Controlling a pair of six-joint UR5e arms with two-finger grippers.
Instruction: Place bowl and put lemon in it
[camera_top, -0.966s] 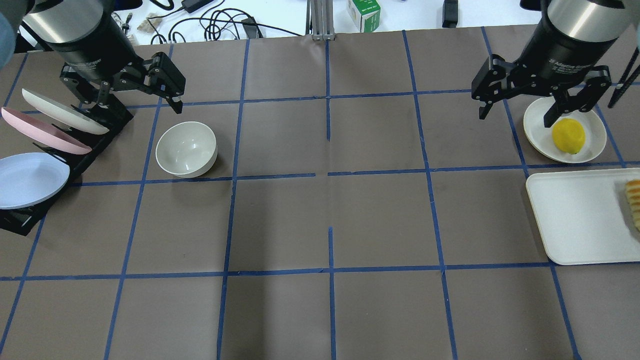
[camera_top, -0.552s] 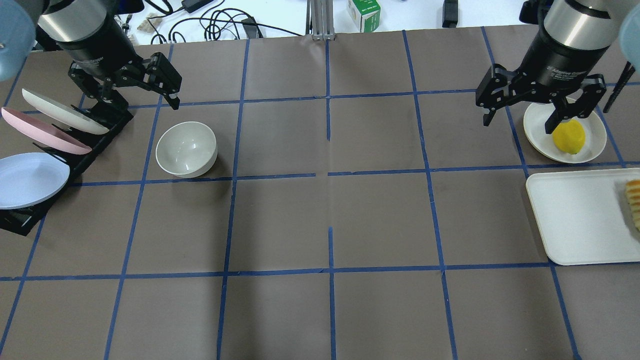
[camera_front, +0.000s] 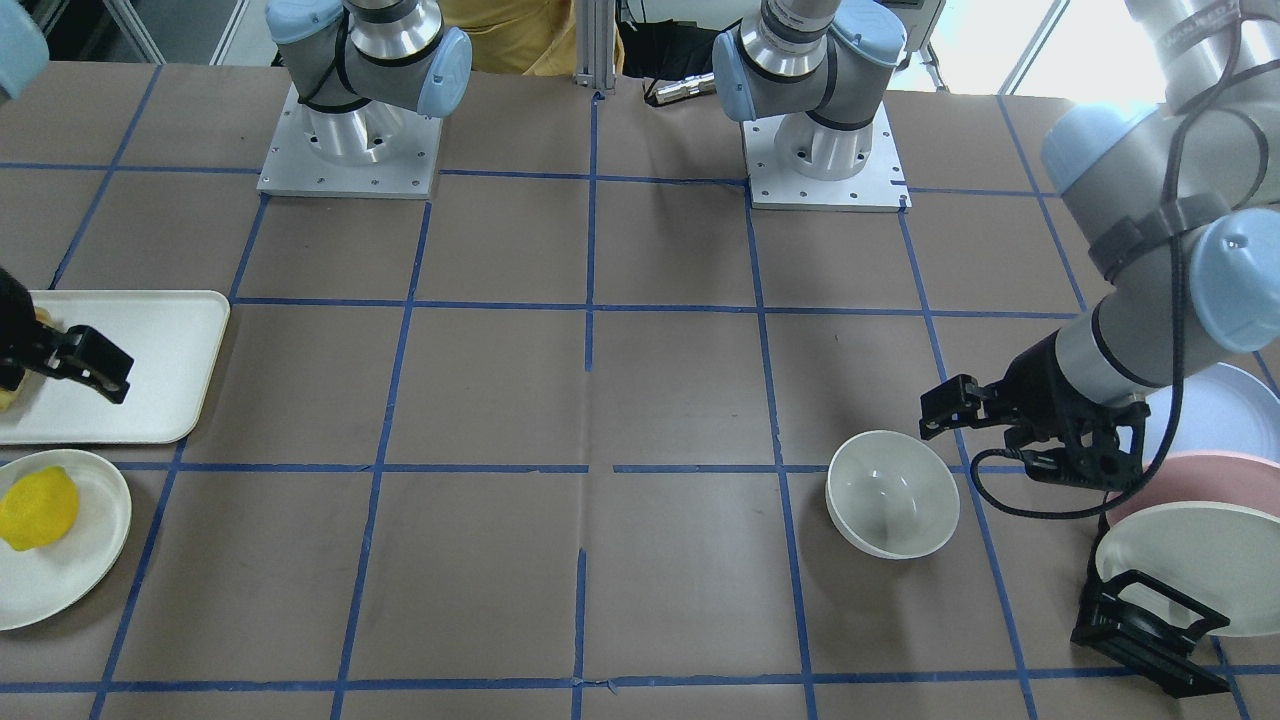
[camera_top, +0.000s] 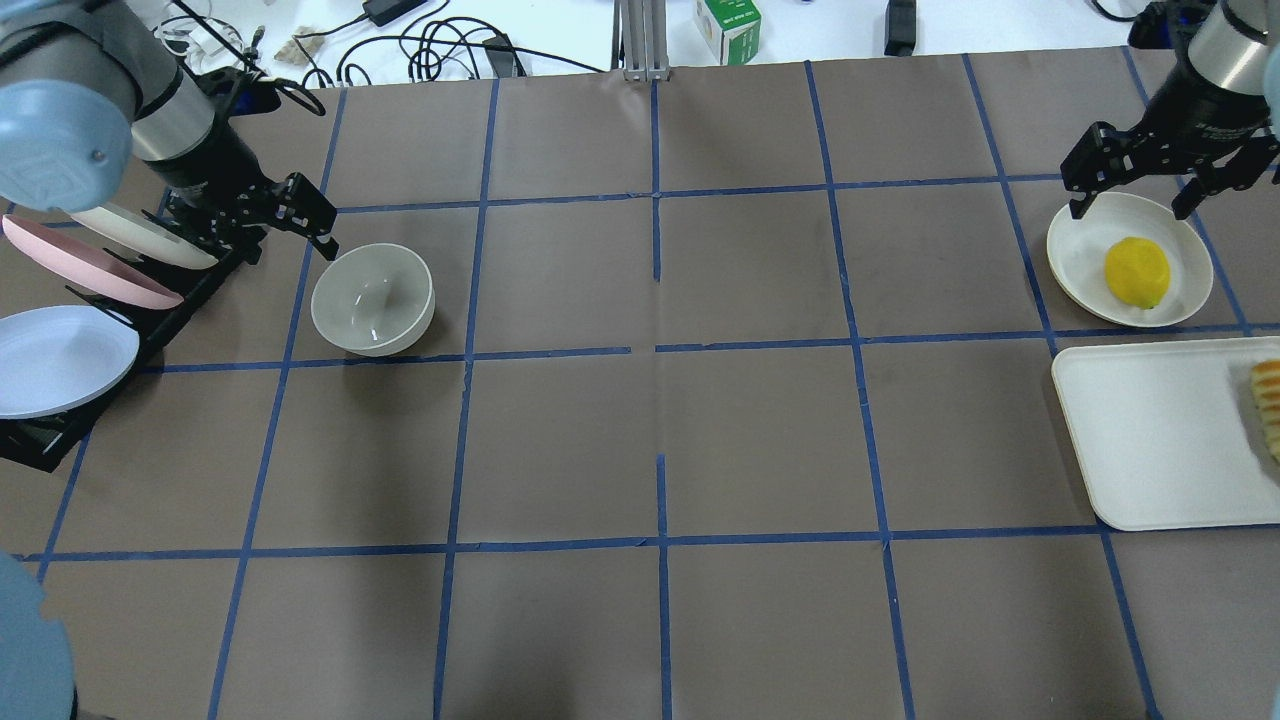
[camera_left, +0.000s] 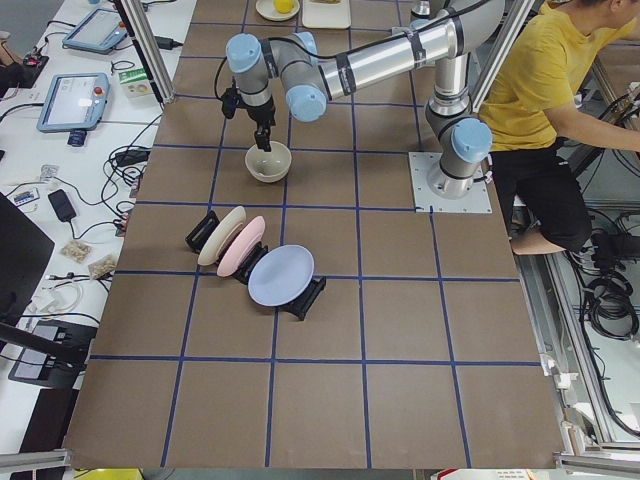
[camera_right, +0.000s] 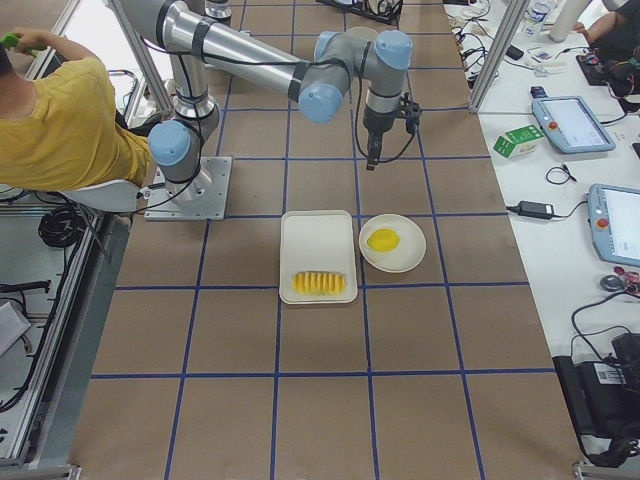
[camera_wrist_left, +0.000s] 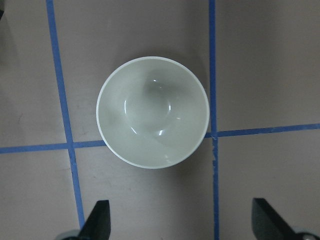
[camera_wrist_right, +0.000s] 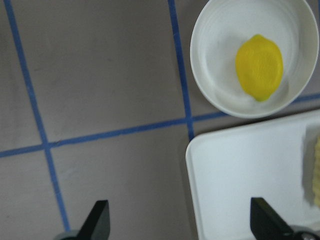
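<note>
I have the bowl (camera_top: 372, 299) standing upright and empty on the left side of the table (camera_top: 660, 450), in the far half, its near edge just over a blue tape line. The left gripper (camera_wrist_left: 184, 221) hangs above the table by the bowl. Its fingers are spread wide and hold nothing. In the left wrist view the whole bowl sits ahead of the two fingertips, not between them, and nothing touches it.

To the left of the bowl is a black rack (camera_top: 40, 440) with three plates leaning in it: a cream one (camera_top: 150, 238) farthest, a pink one (camera_top: 90, 270) in the middle and a pale one (camera_top: 60, 355) nearest.

The lemon (camera_top: 1137, 272) is at the far right, well apart from the bowl, lying on its side on a small round plate (camera_top: 1078, 250), a little right of that plate's middle. The right gripper (camera_top: 1130, 208) hovers over the plate's far rim with its fingers wide apart and empty, clear of the lemon. In the right wrist view the lemon and plate sit up in the right corner, away from the fingertips.

Just near of the plate lies a white rectangular tray (camera_top: 1150, 440), with ridged, sliced yellow-orange food (camera_top: 1268, 405) at its right end.
</note>
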